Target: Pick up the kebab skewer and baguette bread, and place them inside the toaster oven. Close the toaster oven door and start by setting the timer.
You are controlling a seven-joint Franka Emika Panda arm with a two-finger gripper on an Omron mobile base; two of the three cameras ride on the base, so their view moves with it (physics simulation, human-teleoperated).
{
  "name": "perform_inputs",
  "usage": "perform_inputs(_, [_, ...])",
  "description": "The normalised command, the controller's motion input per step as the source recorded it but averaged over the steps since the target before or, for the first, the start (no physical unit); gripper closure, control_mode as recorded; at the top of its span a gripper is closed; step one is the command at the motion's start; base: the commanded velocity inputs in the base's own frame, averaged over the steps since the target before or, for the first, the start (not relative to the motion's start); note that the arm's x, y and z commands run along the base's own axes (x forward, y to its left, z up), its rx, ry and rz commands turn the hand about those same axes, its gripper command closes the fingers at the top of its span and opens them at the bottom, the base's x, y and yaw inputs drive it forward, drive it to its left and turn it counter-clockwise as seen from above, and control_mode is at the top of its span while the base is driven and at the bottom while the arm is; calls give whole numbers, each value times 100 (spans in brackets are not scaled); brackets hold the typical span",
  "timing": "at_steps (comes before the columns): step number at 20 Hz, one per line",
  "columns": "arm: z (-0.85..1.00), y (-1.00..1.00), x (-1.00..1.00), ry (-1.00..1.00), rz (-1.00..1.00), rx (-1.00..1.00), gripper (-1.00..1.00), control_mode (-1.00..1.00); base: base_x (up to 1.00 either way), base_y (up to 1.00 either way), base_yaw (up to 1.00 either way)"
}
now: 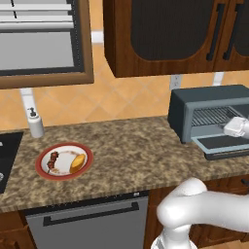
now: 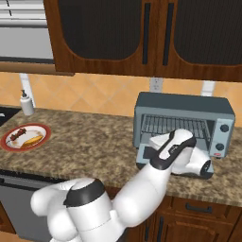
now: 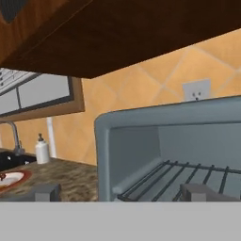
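Note:
The kebab skewer (image 1: 53,160) and the golden baguette bread (image 1: 78,163) lie side by side on a red-rimmed white plate (image 1: 63,174) at the counter's left. The plate (image 2: 9,142) also carries the skewer (image 2: 18,134) and bread (image 2: 33,139) in the right base view. The dark blue-grey toaster oven (image 1: 194,99) stands at the right, its door (image 1: 223,145) dropped flat and its wire rack (image 3: 188,176) bare. My white hand (image 1: 236,127) hovers above the open door at the oven's mouth. My gripper (image 3: 123,193) is open, with nothing between its fingertips (image 3: 200,192).
A white soap dispenser (image 1: 35,124) stands at the back left beside a black sink (image 1: 7,155) with a faucet (image 3: 14,139). Dark wood wall cabinets (image 1: 170,34) hang low over the oven. Knobs (image 2: 224,127) sit on the oven's right side. A dishwasher (image 1: 87,223) is below the counter.

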Motion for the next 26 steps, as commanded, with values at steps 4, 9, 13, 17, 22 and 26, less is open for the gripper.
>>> perform_inputs(4, [-34, 0, 56, 0, -1, -3, -100, -100, 0, 0, 0])
perform_inputs(9, [-14, -5, 55, 0, -7, -3, -100, -100, 0, 0, 0])
perform_inputs(13, [-21, -17, 60, 0, -9, -7, -100, -100, 0, 0, 0])
perform_inputs(17, [-37, -11, 40, 0, -11, -9, -100, -100, 0, 0, 0])
perform_inputs(22, [-21, -23, 49, 0, -8, -6, -100, -100, 0, 0, 0])
perform_inputs(26, [-74, -22, 5, 2, -8, -10, -100, -100, 0, 0, 0])
